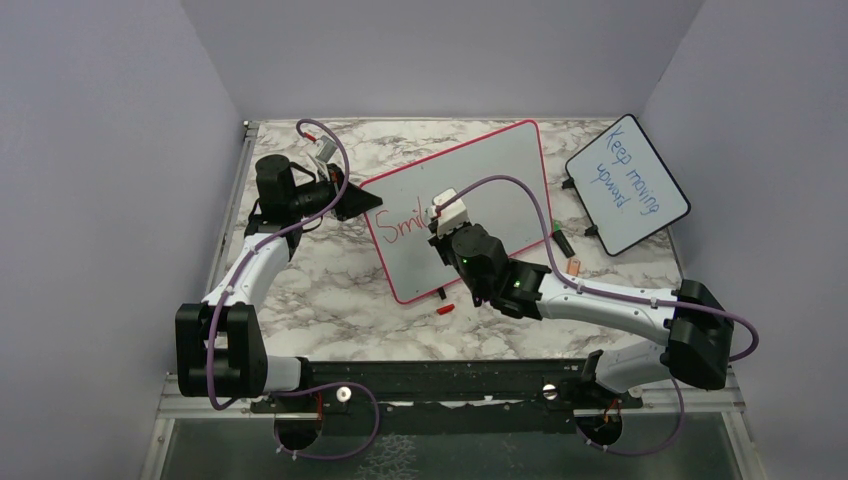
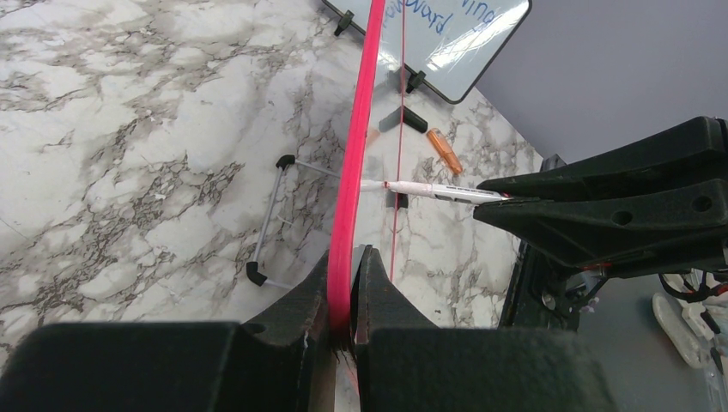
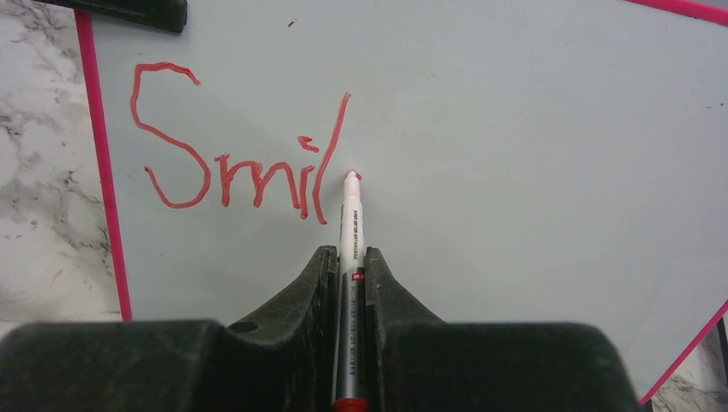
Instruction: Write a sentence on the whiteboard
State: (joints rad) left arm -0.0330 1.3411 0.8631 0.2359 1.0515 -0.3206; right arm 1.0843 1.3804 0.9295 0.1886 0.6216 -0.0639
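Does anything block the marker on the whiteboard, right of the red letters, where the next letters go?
Nothing visible does. Ahead of the marker, right of the red letters, the whiteboard is bare; the left pincer grips only its frame.

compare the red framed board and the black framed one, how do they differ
Frame: the red board has a red-pink rim, the black board a black one.
Size: the red board looks larger than the black board.
Writing: the red board bears red "Smil", the black board blue "Keep moving upward".
Hold: the left gripper clamps the red board's edge; no gripper holds the black board.
Both are white with rounded corners.
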